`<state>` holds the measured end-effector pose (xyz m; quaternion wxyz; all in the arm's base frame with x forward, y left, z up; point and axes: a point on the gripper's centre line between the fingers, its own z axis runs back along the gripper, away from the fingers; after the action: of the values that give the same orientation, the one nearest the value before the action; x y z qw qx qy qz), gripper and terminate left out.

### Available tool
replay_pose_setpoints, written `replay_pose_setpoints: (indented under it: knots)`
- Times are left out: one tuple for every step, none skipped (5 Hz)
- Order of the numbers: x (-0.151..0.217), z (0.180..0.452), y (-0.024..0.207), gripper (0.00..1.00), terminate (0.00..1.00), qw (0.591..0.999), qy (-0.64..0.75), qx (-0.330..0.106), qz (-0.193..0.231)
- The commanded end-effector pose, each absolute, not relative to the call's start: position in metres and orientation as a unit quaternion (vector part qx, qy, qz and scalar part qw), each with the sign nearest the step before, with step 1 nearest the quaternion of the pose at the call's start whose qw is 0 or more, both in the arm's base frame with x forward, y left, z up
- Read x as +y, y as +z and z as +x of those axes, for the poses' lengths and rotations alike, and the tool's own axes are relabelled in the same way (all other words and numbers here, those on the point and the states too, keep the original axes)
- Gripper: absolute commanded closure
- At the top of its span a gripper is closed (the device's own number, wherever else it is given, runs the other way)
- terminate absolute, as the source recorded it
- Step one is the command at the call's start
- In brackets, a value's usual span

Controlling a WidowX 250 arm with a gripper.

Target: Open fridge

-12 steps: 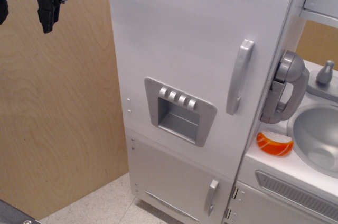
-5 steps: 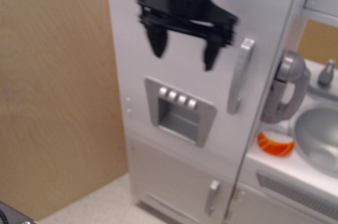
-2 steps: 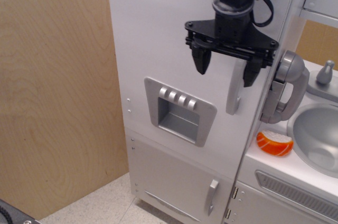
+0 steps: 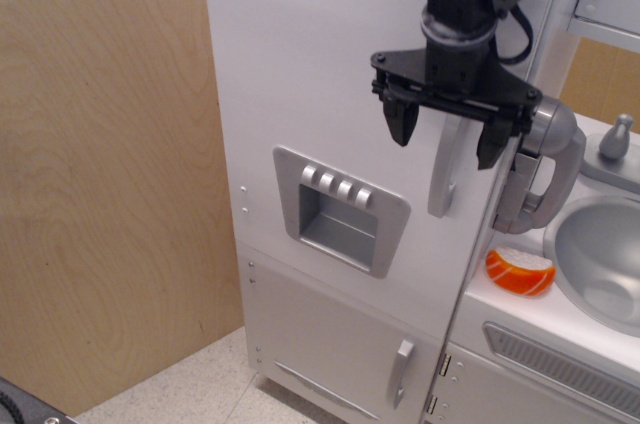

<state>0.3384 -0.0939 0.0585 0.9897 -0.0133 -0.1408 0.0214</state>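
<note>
The fridge (image 4: 320, 74) is a tall white toy unit with its large door closed. The door carries a grey dispenser panel (image 4: 340, 209) with four buttons and a long silver vertical handle (image 4: 444, 169) near its right edge. My black gripper (image 4: 446, 139) hangs in front of the upper door, open, with one finger (image 4: 402, 120) left of the handle and the other (image 4: 493, 140) right of it. The handle's top part is hidden behind the gripper. I cannot tell whether the fingers touch the handle.
A smaller white lower door with a short silver handle (image 4: 400, 372) is below. A grey toy phone (image 4: 545, 169) hangs just right of the fridge. A sink (image 4: 600, 259), an orange object (image 4: 520, 272) and a vent grille (image 4: 560, 364) are at right. A wooden panel (image 4: 100, 174) stands at left.
The gripper came from the top left corner, swept right across the door, and now straddles the long handle, slightly further right than 0.4 s ago. The door has stayed closed.
</note>
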Motion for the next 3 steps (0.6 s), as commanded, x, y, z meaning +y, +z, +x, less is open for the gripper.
replay_pose_setpoints:
  knots:
    - [-0.0959,0.351,0.0666,1.0,0.0,0.985,0.032,-0.169,-0.007]
    - [-0.0954,0.3537,0.068,1.0,0.0,0.984,0.038,-0.175,-0.007]
    - [-0.0927,0.3465,0.0702,1.0,0.0,0.985,0.036,-0.171,-0.011]
